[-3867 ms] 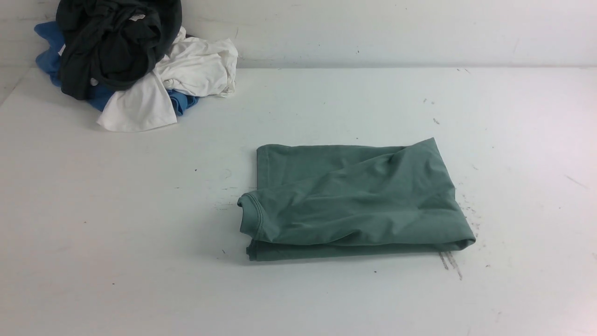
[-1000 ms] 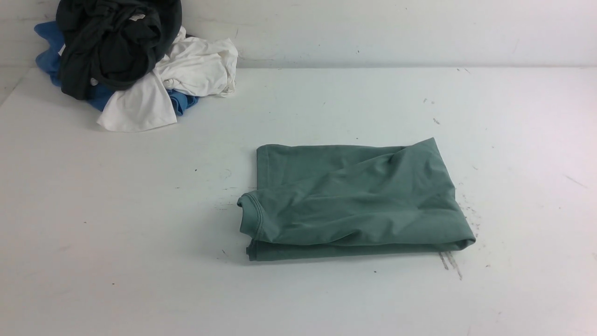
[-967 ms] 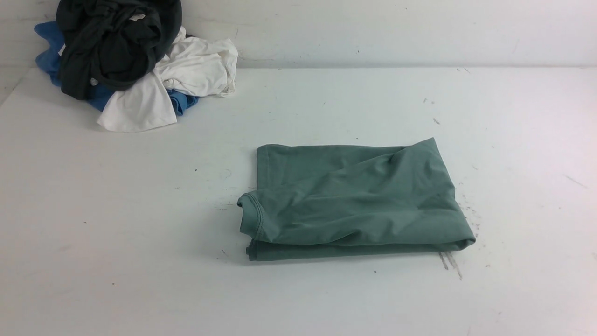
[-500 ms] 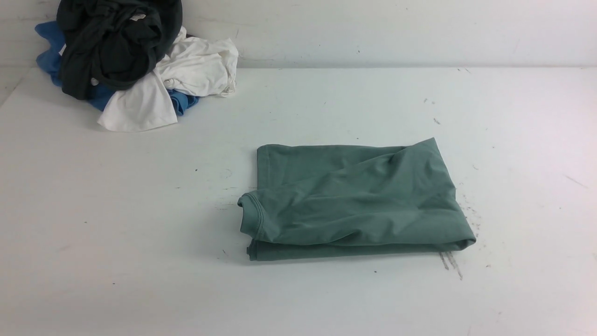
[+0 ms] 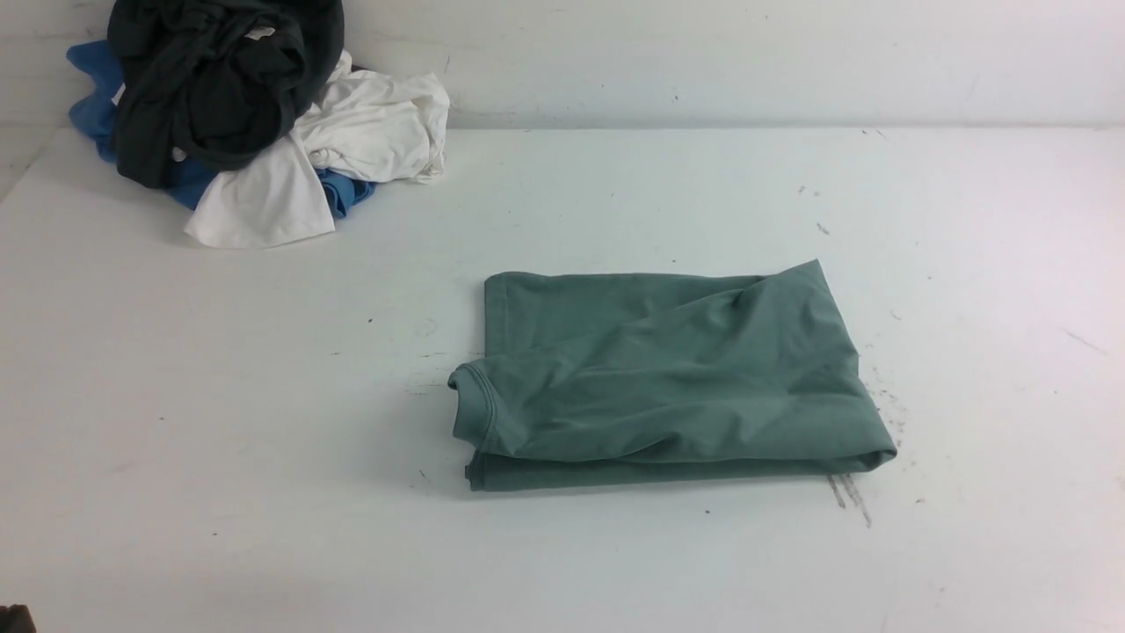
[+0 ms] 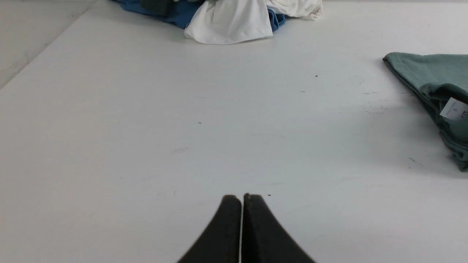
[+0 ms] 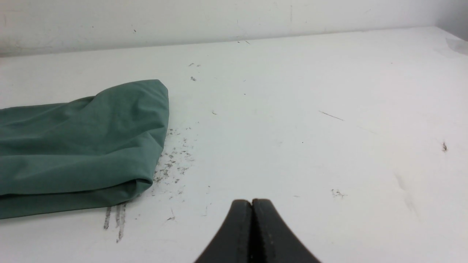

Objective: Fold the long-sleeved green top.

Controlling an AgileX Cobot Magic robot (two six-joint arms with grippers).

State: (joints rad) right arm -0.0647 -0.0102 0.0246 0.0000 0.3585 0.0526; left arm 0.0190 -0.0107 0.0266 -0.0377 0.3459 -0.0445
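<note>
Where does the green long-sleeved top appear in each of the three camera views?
Front view: green long-sleeved top lies folded on the table, slightly right of centre.
Left wrist view: only its neck end with the white label shows, at the right edge.
Right wrist view: its other end fills the left side.
Shared landmark: dark scuff marks beside its corner.

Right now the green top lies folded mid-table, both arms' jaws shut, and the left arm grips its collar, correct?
Not the grip. In the left wrist view the left gripper is shut on nothing, over bare table, apart from the green top. The rest holds.
</note>
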